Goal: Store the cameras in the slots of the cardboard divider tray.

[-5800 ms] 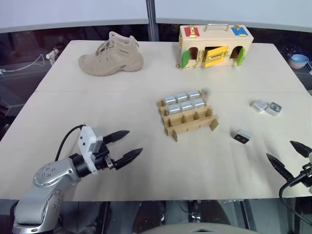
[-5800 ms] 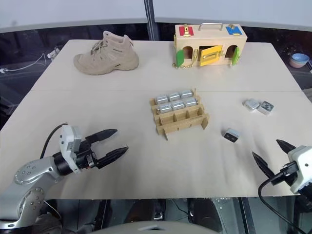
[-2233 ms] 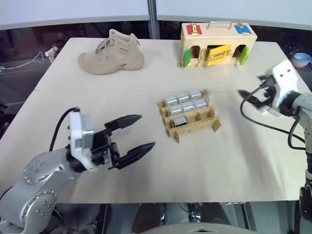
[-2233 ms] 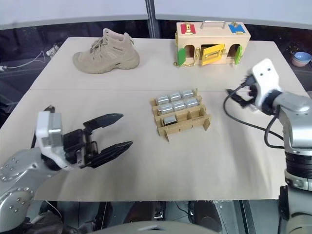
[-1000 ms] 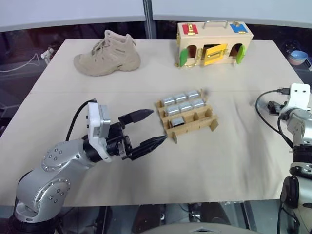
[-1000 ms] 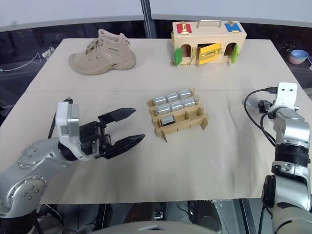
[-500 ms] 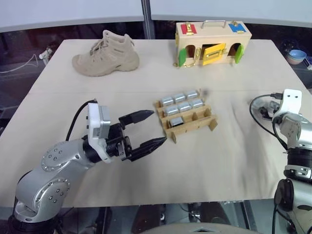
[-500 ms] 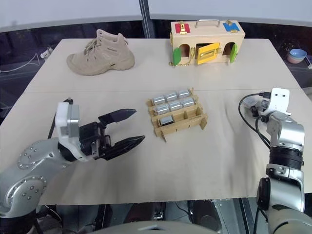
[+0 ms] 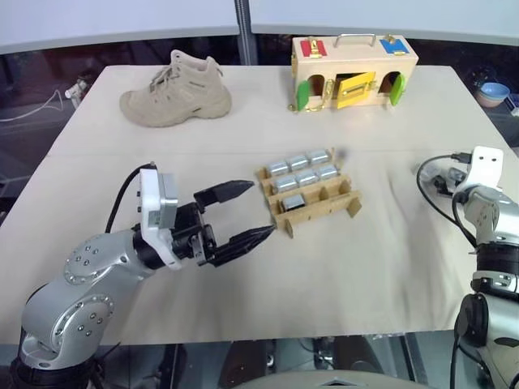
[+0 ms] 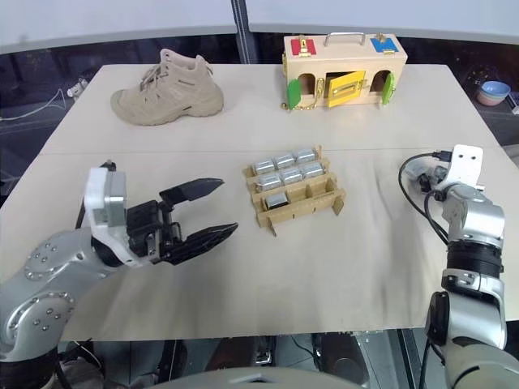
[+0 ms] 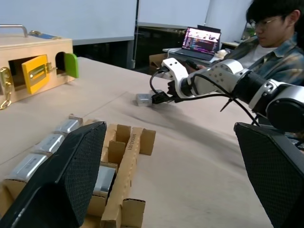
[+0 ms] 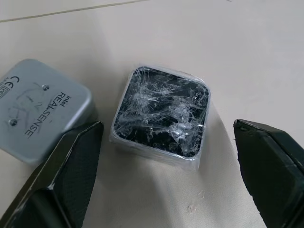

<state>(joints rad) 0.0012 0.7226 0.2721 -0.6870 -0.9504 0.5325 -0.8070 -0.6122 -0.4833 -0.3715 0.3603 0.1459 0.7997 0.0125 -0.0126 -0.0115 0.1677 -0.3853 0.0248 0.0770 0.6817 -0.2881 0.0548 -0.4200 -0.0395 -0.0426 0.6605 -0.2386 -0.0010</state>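
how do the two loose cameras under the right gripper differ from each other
In the right wrist view, the wrapped camera lies between the open fingers of the right gripper, while the bare camera lies off beside one finger. The wrapped camera shows its dark glossy face under crinkled clear film; the bare camera shows a silver-grey face with printed lettering and screws. Both are small rounded boxes lying flat on the table, close together.

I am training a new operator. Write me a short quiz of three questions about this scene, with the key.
1. True or false: the cardboard divider tray holds seven cameras.
2. What lies between the jaws of the right gripper? A) a dark-faced camera B) a key C) nothing
3. Fill in: the jaws of the left gripper stand ___.
Key: 1 true; 2 A; 3 open.
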